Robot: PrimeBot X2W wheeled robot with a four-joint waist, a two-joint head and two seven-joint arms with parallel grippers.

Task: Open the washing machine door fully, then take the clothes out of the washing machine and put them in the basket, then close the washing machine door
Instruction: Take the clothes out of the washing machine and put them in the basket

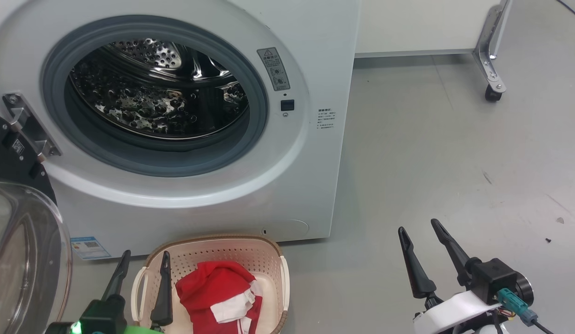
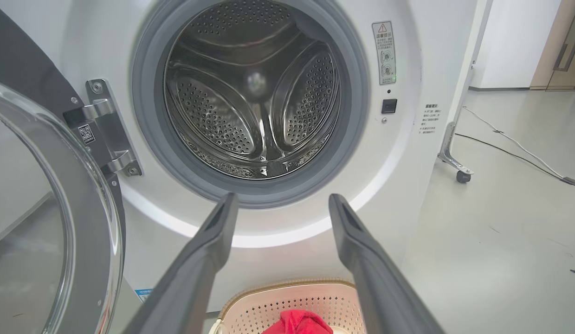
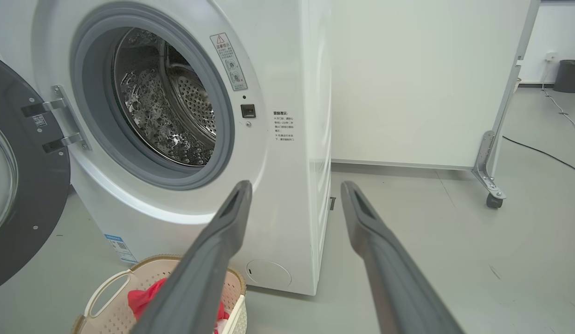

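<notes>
The white washing machine (image 1: 315, 176) stands before me with its steel drum (image 1: 157, 88) bare of any fabric. Its door (image 1: 22, 250) hangs swung wide at the left on a metal hinge (image 1: 29, 125); the glass bowl shows at the head view's lower left. The red clothes (image 1: 217, 292) with white patches lie in the cream basket (image 1: 268, 255) on the floor in front of the machine. My left gripper (image 1: 145, 260) is open, hovering over the basket's left side. My right gripper (image 1: 419, 232) is open above bare floor to the right, with nothing between its fingers.
A white panel (image 1: 408, 28) on a wheeled metal foot (image 1: 494, 86) stands behind the machine at the right. A black cable (image 2: 519, 155) runs over the grey floor (image 1: 431, 153) farther right. A blue sticker (image 1: 87, 248) marks the machine's lower left front.
</notes>
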